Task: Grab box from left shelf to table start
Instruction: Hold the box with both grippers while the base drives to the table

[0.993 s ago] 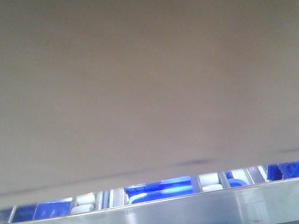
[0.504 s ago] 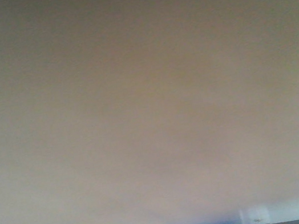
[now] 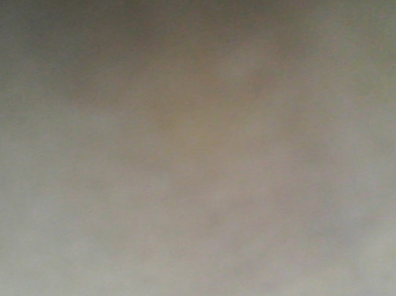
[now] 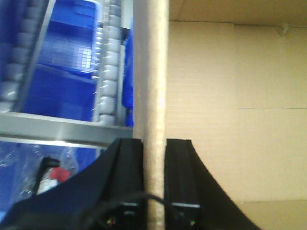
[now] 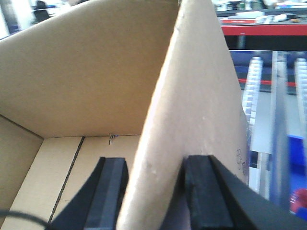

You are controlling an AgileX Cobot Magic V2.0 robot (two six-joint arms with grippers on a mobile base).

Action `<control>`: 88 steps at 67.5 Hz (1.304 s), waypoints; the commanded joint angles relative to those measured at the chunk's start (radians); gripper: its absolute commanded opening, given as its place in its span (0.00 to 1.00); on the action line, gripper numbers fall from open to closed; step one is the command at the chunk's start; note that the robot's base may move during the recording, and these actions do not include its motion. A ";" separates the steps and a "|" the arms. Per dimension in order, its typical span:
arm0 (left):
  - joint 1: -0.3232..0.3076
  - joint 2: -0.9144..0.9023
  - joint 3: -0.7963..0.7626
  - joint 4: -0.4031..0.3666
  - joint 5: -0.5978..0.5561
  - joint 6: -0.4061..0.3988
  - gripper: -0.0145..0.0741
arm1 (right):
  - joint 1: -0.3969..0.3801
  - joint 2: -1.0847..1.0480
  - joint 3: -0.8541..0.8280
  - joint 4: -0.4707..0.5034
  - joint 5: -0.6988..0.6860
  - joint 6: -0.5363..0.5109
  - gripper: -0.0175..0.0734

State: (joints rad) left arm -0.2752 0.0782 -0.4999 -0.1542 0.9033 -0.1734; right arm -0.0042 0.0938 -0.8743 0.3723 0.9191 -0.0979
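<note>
Background: left shelf (image 4: 62, 132) rollers over blue bins (image 4: 72, 91). Box (image 3: 198, 148) fills front view, close to shelf rail. Left gripper (image 4: 154, 158) clamped on one box wall, right gripper (image 5: 156, 160) clamped on another. Step, as judged: lift-out. Next, you carry box level to table, which is not in view.

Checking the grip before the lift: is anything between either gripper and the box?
Nothing visible. The left gripper and right gripper each have a wall of the box directly between their jaws, with no other object there.
</note>
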 commanded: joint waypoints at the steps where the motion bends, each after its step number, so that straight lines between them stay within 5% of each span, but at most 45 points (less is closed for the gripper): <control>1: -0.007 0.016 -0.011 0.013 0.029 0.000 0.06 | 0.003 0.011 -0.029 0.044 -0.063 0.000 0.26; 88: -0.007 0.016 -0.011 0.013 0.031 0.000 0.06 | 0.003 0.011 -0.029 0.044 -0.063 0.000 0.26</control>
State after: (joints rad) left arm -0.2752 0.0782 -0.4965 -0.1571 0.9033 -0.1750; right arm -0.0042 0.0938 -0.8743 0.3735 0.9138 -0.0979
